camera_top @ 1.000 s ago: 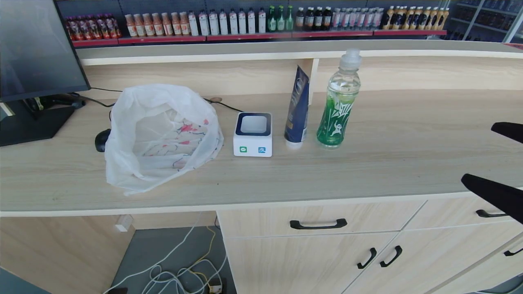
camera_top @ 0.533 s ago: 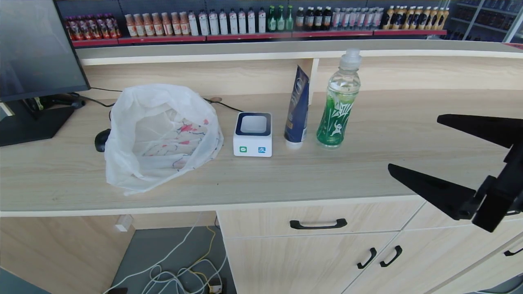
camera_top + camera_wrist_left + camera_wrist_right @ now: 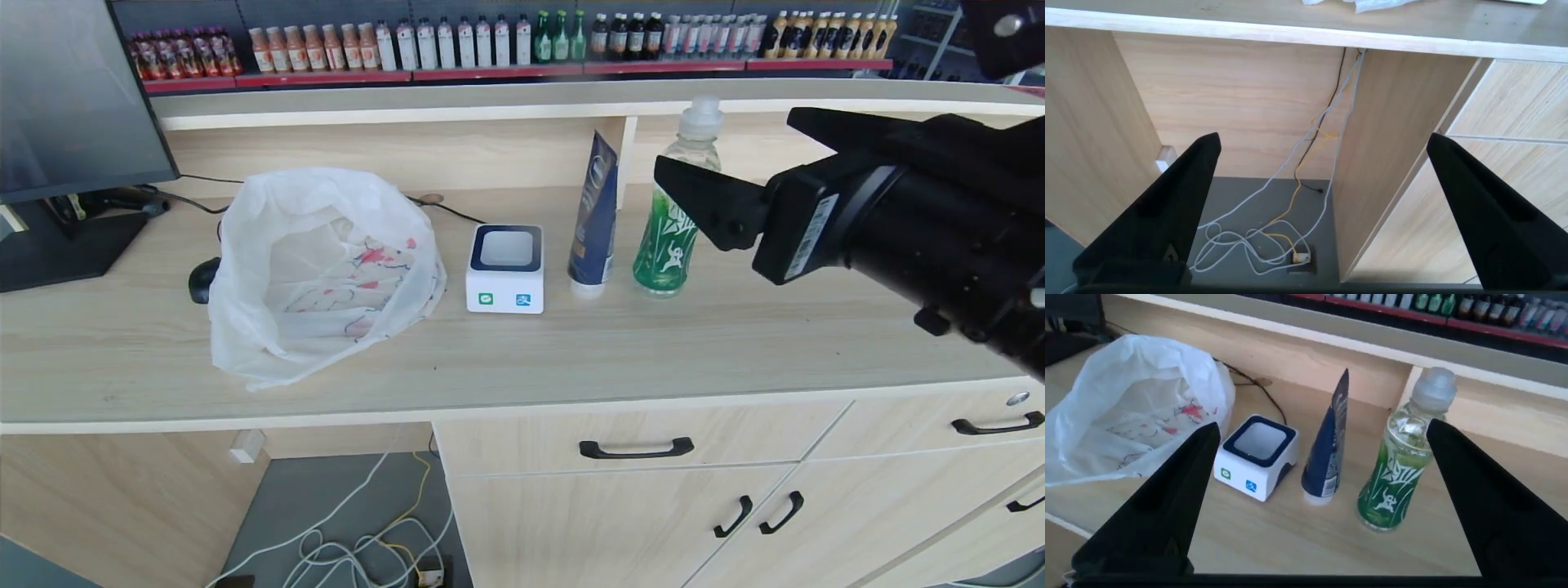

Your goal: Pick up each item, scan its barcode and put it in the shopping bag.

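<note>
A green-labelled drink bottle (image 3: 671, 245) and a dark blue tube (image 3: 594, 214) stand upright on the wooden counter (image 3: 571, 351), just right of a small white scanner box (image 3: 506, 268). Left of the scanner sits an open white shopping bag (image 3: 318, 261). My right gripper (image 3: 725, 145) hovers open above the counter, close to the bottle's upper part, and one finger covers part of the bottle. The right wrist view looks down on the bottle (image 3: 1400, 469), tube (image 3: 1327, 445), scanner (image 3: 1256, 456) and bag (image 3: 1135, 408) between the open right gripper (image 3: 1324, 429). My left gripper (image 3: 1324, 139) hangs open below the counter edge.
A monitor (image 3: 73, 90) and a black mouse (image 3: 204, 279) are at the counter's left end. A raised ledge (image 3: 490, 98) runs along the back. Drawers with black handles (image 3: 635, 447) lie under the counter, and cables (image 3: 1266, 245) trail on the floor.
My right arm has risen from the lower right and swung up and left over the counter, toward the bottle. The items on the counter have not moved.
</note>
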Controlling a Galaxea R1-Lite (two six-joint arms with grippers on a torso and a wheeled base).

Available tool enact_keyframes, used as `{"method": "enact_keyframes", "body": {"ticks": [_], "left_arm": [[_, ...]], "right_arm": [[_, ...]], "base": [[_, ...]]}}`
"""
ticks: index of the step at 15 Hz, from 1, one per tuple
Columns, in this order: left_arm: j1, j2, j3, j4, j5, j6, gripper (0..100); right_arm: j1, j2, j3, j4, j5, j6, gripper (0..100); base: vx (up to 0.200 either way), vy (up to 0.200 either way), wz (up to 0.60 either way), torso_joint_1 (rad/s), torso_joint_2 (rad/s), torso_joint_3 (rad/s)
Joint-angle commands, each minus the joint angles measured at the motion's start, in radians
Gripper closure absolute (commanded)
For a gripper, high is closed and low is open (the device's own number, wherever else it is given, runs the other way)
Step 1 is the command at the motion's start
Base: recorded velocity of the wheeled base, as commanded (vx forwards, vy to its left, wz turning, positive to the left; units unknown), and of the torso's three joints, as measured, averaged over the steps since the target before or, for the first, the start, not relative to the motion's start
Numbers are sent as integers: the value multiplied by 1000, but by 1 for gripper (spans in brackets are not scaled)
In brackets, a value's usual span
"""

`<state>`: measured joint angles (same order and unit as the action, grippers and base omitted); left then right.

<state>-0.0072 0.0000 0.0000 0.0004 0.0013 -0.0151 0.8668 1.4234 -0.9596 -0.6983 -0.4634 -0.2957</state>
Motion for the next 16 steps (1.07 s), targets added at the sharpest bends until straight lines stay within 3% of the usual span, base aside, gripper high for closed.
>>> {"method": "enact_keyframes", "body": {"ticks": [1,4,7,11,16], "left_arm": [[0,2,0,0,0,0,0],[1,2,0,0,0,0,0],[1,2,0,0,0,0,0],[1,2,0,0,0,0,0],[3,2,0,0,0,0,0]], "right_arm": [[40,146,-33,-135,-106,43,0],[38,227,-42,-333,-233,66,0],[28,236,-50,-339,-233,70,0],[-65,250,-47,-339,-144,98,0],[-83,287,-54,-340,-86,136,0]], "base": [[0,0,0,0,0,0],[0,0,0,0,0,0],[0,0,0,0,0,0],[0,0,0,0,0,0],[0,0,0,0,0,0]]}}
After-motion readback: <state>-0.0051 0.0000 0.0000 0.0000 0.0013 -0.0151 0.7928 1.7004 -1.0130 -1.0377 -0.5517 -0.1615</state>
